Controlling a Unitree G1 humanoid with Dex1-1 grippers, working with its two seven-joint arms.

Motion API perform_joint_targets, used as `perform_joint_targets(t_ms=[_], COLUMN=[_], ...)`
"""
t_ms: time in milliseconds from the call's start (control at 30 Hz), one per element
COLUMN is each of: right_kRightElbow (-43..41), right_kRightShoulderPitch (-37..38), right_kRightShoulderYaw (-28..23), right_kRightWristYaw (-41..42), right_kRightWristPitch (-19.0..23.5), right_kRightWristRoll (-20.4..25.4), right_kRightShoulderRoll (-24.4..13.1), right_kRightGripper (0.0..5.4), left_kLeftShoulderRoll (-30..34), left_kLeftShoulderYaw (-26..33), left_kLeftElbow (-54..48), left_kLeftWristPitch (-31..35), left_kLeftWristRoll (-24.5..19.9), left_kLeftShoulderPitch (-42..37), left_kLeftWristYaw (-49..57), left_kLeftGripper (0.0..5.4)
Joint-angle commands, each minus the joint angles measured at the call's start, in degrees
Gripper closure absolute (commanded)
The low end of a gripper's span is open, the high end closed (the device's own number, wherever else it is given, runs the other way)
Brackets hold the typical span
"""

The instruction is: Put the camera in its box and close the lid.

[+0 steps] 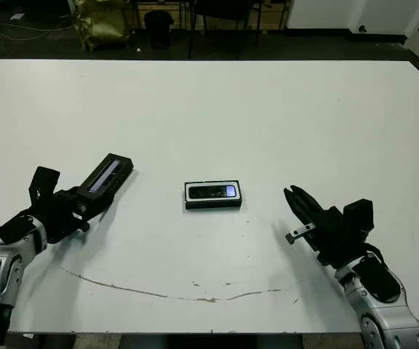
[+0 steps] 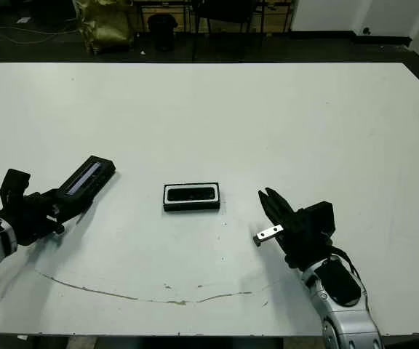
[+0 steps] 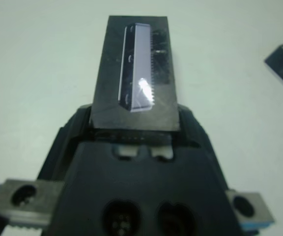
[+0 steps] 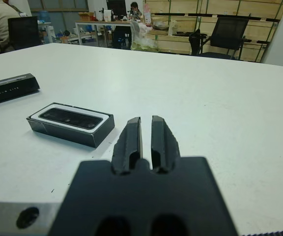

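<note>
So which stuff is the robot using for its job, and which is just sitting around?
For the job:
- camera, already lying in the box
- box, in the middle of the table
- lid, held in the left gripper

Just around:
- table
- chairs and shelves far behind
- right gripper, holding nothing
</note>
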Motion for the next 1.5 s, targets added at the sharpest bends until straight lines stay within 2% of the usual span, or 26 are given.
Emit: perform_joint_targets(t_ms=[33,267,433,567,667,833,1000,1200,1500], right_kRightElbow=[1.1,0.1,0.1,-0.6,-1.0,-2.1,-2.8,-2.6,-2.2], right_kRightShoulderPitch=[0.6,0.7,0.7,0.7,0.7,0.9,0.8,0.3,-0.4], right_kRightShoulderYaw=[-0.3,-0.1,0.2,0.4,0.5,0.9,1.3,0.8,-0.7], right_kRightWristYaw=[0.2,-0.7,-0.7,-1.0,-1.2,-2.2,-3.4,-4.0,-4.6], right_kRightWristPitch=[-0.5,1.0,1.2,2.3,2.6,4.0,4.4,4.0,4.7], right_kRightWristRoll=[-0.1,-0.2,-0.3,-0.4,-0.4,-0.8,-1.7,-1.6,-1.6], right_kRightShoulderRoll=[-0.5,-0.3,-0.2,-0.2,0.0,0.2,0.2,0.3,0.0], right_kRightGripper=[5.4,5.4,5.4,5.4,5.4,5.4,5.4,5.4,5.4], left_kLeftShoulderRoll=[0.4,0.7,3.4,7.3,10.6,11.4,10.0,8.1,5.6], left_kLeftShoulderYaw=[-2.0,-0.6,1.9,1.9,-0.7,-5.9,-12.2,-19.9,-25.4], left_kLeftElbow=[0.8,-6.5,-11.5,-15.7,-16.9,-16.4,-13.8,-10.1,-1.7], left_kLeftWristPitch=[2.1,0.5,-3.3,0.1,0.1,1.5,0.8,3.4,-2.0], left_kLeftWristRoll=[0.9,0.4,-1.6,-3.0,-2.3,-2.8,-1.8,0.0,4.5], left_kLeftShoulderPitch=[2.4,3.8,1.9,-2.4,-7.1,-14.8,-21.3,-27.9,-32.2], left_kLeftWristYaw=[-1.0,0.5,-3.6,-6.0,-9.6,-14.8,-19.8,-24.2,-29.9], left_kLeftGripper=[2.98,2.98,2.98,2.98,2.98,2.98,2.98,2.98,2.98])
